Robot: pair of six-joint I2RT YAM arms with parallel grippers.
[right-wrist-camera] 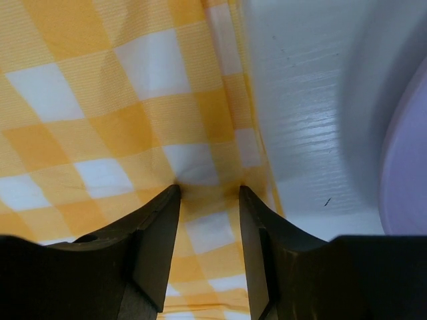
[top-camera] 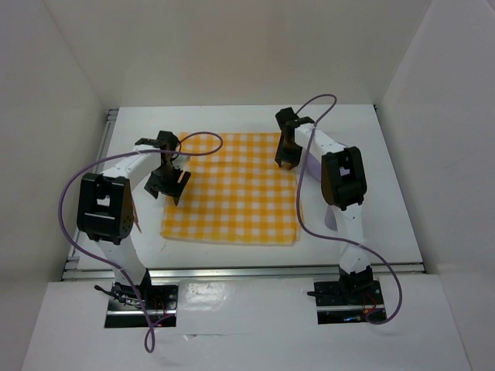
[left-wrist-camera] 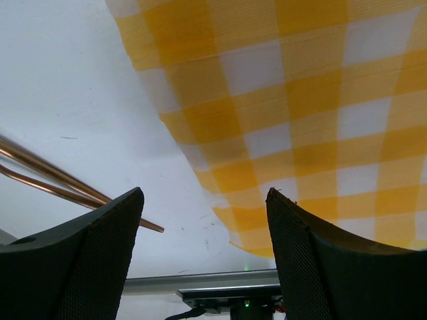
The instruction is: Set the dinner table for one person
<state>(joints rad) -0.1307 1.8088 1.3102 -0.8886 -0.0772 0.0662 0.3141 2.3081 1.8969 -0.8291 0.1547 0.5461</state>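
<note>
The white dinner table point(top-camera: 371, 178) carries a yellow-and-white checked cloth point(top-camera: 232, 189) spread flat in its middle. My left gripper point(top-camera: 172, 185) is open and empty, hovering over the cloth's left edge. In the left wrist view its gripper point(left-wrist-camera: 203, 200) spans bare table point(left-wrist-camera: 80, 80) and the cloth's near corner point(left-wrist-camera: 280, 133). My right gripper point(top-camera: 288, 158) stands at the cloth's right edge. In the right wrist view the gripper point(right-wrist-camera: 209, 190) is partly open, with both tips pressed onto the cloth point(right-wrist-camera: 100, 113), which puckers between them.
Two thin copper-coloured rods point(left-wrist-camera: 53, 177) lie on the table left of the cloth. A pale lilac round rim point(right-wrist-camera: 403, 167) lies on the table right of the cloth. White walls enclose the table; a silver rail point(top-camera: 247, 270) runs along its near edge.
</note>
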